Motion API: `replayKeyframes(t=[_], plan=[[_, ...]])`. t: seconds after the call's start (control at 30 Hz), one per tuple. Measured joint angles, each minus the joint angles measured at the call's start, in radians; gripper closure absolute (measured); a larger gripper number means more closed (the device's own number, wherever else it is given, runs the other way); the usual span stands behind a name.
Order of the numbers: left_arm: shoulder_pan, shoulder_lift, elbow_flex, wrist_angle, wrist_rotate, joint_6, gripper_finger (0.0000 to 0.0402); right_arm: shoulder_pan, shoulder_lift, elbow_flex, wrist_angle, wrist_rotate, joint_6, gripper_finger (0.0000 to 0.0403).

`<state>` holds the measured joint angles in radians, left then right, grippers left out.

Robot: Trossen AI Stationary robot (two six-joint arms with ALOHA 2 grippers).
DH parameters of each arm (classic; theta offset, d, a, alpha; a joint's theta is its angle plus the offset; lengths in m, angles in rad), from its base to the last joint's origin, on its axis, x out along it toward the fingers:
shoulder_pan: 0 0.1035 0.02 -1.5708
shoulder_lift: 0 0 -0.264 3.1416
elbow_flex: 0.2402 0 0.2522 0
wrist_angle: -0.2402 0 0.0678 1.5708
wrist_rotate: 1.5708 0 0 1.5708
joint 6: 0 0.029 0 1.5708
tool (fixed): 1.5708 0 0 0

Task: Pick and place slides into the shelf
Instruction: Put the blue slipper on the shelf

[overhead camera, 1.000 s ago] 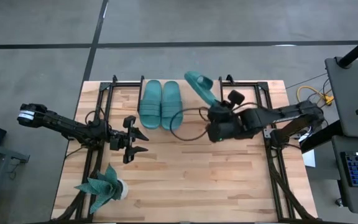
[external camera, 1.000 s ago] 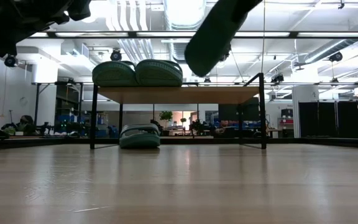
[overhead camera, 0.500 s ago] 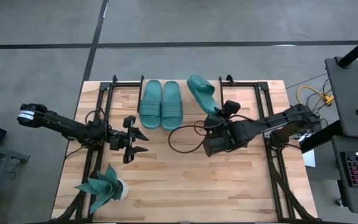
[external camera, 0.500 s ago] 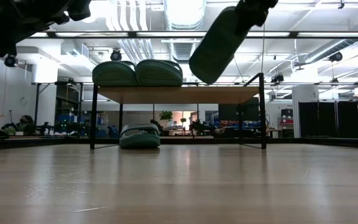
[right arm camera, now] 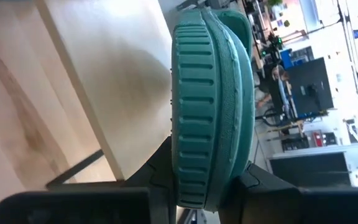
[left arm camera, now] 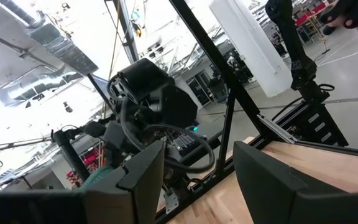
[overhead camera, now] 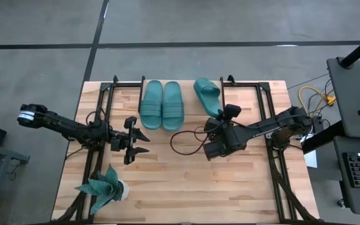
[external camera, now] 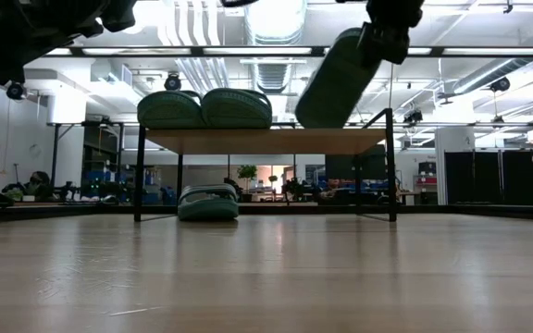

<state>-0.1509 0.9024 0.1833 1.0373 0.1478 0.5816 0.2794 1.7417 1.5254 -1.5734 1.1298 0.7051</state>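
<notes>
counting slides: two on the shelf (external camera: pixel 266 141) top (overhead camera: pixel 162 105), one beneath (external camera: pixel 208 202), the fourth (overhead camera: pixel 207 95) gripped in the right claw (overhead camera: pixel 219 119) just above the shelf top, unplaced; left claw (overhead camera: pixel 140 140) part open, empty, over the counter (overhead camera: pixel 186 181).

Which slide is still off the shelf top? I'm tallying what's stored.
The slide on the table under the shelf; two lie on top, one is held tilted in the right gripper.

Shelf (overhead camera: pixel 186 103): top about half covered by sandals. Right gripper (right arm camera: pixel 197 177): fingertips hidden behind held sandal (right arm camera: pixel 207 106). Floor-level sandal (external camera: pixel 208 202): partly hidden, too small for detail.
</notes>
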Motion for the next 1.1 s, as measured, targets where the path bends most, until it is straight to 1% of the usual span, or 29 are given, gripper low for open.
replayKeyframes(t=[0.37, 0.7, 0.93, 1.0, 1.1], plan=[[0.0, 0.0, 0.0, -0.001, 0.0, 0.0, 0.0224, 0.0, 0.001, -0.035, 0.003, -0.003, 0.011, 0.0344], [0.0, 0.0, 0.0, 0.0, 0.0, 0.0, 0.0224, 0.0, 0.026, -0.119, 0.003, -0.004, 0.0, 0.0344], [0.0, 0.0, 0.0, 0.0, 0.0, 0.0, 0.0224, 0.0, 0.049, -0.142, 0.015, -0.055, 0.0, 0.0344], [0.0, 0.0, 0.0, 0.0, 0.0, 0.0, 0.0224, 0.0, 0.049, -0.142, 0.018, -0.068, 0.002, 0.0328], [0.0, 0.0, 0.0, 0.0, 0.0, 0.0, 0.0224, 0.0, 0.049, -0.139, 0.023, -0.09, 0.029, 0.0278]])
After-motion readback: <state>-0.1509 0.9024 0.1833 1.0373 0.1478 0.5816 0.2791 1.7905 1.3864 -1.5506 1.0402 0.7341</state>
